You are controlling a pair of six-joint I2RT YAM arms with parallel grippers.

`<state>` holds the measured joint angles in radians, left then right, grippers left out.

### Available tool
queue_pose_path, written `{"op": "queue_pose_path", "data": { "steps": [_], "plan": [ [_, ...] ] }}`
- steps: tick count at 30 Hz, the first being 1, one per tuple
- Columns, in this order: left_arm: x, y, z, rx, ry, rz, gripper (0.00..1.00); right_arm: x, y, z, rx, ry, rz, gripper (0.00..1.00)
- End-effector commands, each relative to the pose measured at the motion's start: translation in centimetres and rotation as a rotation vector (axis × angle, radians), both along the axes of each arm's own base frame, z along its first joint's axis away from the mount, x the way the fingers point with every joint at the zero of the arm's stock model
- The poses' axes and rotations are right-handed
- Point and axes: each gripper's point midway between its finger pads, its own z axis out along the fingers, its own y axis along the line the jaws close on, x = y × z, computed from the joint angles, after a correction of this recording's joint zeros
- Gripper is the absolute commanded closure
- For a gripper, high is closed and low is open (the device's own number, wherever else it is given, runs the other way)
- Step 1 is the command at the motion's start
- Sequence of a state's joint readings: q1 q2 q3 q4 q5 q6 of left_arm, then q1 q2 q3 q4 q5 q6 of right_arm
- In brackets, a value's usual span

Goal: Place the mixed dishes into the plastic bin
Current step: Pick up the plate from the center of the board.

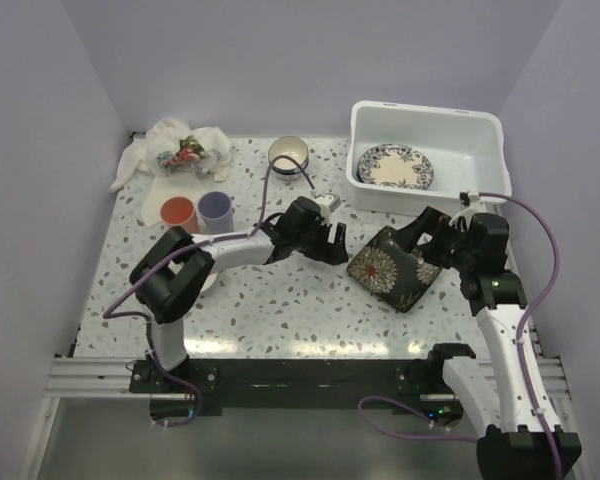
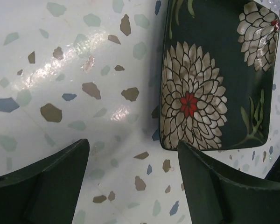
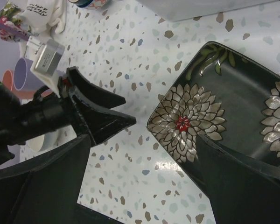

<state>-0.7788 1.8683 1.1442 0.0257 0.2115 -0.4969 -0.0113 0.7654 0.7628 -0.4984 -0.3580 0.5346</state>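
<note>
Terrazzo tabletop point(image 1: 280, 305), white with brown, grey and blue flecks, glossy enough to catch the lights, boxed in by plain lavender walls point(image 1: 310, 60). The dark floral square plate point(image 1: 390, 268) lies right of centre in the overhead frame. It's just below the plastic bin point(image 1: 428, 110), which sits upper right with a blue-patterned plate point(image 1: 395, 168) inside. The left gripper point(image 2: 133, 145) is spread wide over bare table beside the plate's corner. The right gripper point(image 3: 143, 137) is spread too, one finger over the plate's edge; contact, can't tell. An orange cup point(image 1: 178, 212), purple cup point(image 1: 215, 208), small bowl point(image 1: 289, 153) and white cloth point(image 1: 180, 150) sit upper left.
</note>
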Motion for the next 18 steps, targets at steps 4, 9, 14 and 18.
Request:
{"op": "queue_pose_path", "data": {
  "steps": [4, 9, 14, 18],
  "plan": [
    [0.9, -4.6, -0.3, -0.102, 0.039, -0.074, 0.25, -0.1, 0.1, -0.3, 0.010, -0.001, -0.003, 0.02],
    [-0.1, -6.0, -2.3, -0.125, 0.106, -0.093, 0.36, -0.2, -0.1, -0.9, -0.001, 0.015, -0.016, 0.02],
    [-1.4, -7.3, -4.3, -0.153, 0.179, -0.109, 0.46, -0.2, -0.2, -1.3, -0.001, 0.024, -0.018, 0.02],
    [-1.9, -7.8, -5.3, -0.153, 0.204, -0.111, 0.52, -0.1, -0.3, -1.5, -0.005, 0.031, -0.021, 0.02]
  ]
}}
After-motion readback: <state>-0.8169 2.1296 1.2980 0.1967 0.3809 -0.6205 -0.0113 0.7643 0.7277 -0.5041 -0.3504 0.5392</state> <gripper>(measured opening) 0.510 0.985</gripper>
